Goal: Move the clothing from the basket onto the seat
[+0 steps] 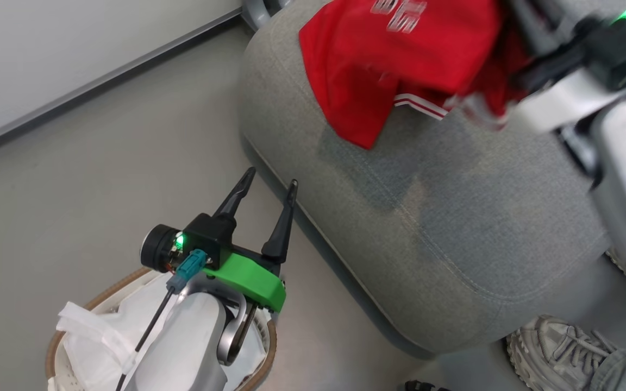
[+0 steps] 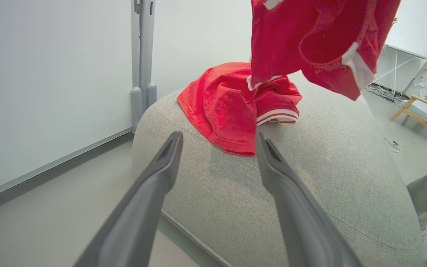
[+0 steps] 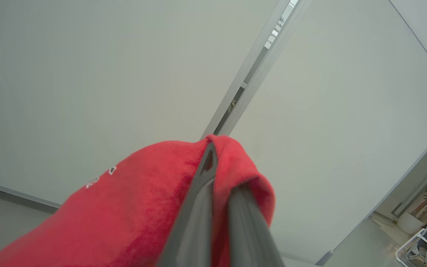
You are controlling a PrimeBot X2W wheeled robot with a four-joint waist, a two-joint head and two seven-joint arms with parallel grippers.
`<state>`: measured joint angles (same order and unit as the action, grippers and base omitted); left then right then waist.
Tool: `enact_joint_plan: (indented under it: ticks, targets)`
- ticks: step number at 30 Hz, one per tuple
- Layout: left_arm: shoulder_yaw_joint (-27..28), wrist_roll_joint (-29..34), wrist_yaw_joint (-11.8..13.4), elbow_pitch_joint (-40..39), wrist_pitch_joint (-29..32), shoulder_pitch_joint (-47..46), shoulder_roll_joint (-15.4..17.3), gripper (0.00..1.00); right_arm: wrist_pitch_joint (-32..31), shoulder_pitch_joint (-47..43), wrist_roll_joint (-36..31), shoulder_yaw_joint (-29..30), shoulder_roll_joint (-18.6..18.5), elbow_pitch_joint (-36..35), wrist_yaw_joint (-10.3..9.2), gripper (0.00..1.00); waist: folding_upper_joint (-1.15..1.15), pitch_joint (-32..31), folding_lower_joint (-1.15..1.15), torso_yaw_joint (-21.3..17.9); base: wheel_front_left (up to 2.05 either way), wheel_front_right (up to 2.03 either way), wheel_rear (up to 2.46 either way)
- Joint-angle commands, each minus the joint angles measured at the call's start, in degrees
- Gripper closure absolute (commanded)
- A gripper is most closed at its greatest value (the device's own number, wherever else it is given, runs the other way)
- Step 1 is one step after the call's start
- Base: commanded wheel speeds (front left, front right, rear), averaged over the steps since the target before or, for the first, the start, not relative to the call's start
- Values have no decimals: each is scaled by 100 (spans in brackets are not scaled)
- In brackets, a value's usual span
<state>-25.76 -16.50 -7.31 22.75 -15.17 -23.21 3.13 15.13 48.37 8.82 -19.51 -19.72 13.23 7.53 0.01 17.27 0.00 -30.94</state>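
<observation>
The grey seat (image 1: 454,217) takes up the right part of the head view. On the far end of the seat lies a red shirt with striped trim (image 2: 228,107), crumpled, with one edge reaching down over the seat's rounded side. Above the same end of the seat hangs the red shirt with white letters (image 1: 400,49). In the left wrist view its lower edge is in the air over the first shirt. The right hand (image 3: 221,174) holds this shirt from above the seat: its two fingers are pressed close together, with the red cloth folded over and between them. The left hand (image 1: 271,178) is just beside the seat's left side, over the floor (image 1: 74,190). Its fingers are spread apart with nothing between them, and they point toward the seat. Under the left arm, on the floor near the seat's front corner, stands the basket (image 1: 104,297) with a white sheet (image 1: 90,336) inside. A person's shoe (image 1: 552,347) is just beside the seat's near edge.
</observation>
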Motion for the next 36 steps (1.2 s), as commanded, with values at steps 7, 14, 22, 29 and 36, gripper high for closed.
enact_joint_plan:
  ticks: [7,14,22,29,36]
  targets:
    - [-176,95,-24,-14,4,-308,97,0,1,1175,-292,574,-460,745,-8,100,-1,652,0,505,0,0,0]
    - [-406,130,-25,8,5,-663,122,0,1,1142,-585,1484,-398,1664,-8,100,-1,1203,0,925,0,0,0]
    - [-516,182,-25,-1,4,-870,152,0,1,358,-669,2813,-21,2470,-8,100,-1,1578,0,1189,0,0,0]
    - [-510,203,-25,-53,4,-807,173,0,1,-411,-695,3647,376,2444,-8,12,-1,1547,0,1137,0,0,0]
    - [-544,95,-25,-2,5,-616,115,0,1,-1392,-912,3740,628,2139,-8,0,-1,1181,0,1006,0,0,0]
